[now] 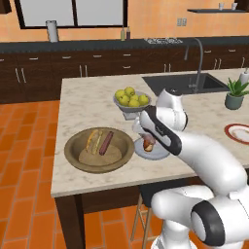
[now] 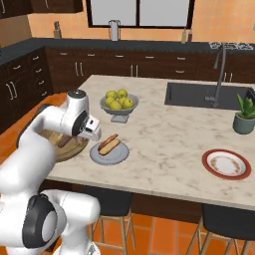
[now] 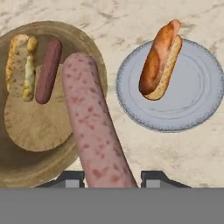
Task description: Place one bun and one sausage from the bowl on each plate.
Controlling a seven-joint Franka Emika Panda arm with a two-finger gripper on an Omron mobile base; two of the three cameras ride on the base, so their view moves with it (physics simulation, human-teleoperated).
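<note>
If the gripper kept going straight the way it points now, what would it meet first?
The gripper is shut on a sausage and points down at the counter. Going on, the sausage's tip would probably reach the bowl near its rim by the grey plate, though depth is unclear.

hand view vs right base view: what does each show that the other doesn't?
Hand view alone: the sausage held in the gripper.

Right base view alone: the red-rimmed plate, fruit bowl, sink and potted plant.

Both: the grey-blue plate carrying a bun, beside the brown bowl.
</note>
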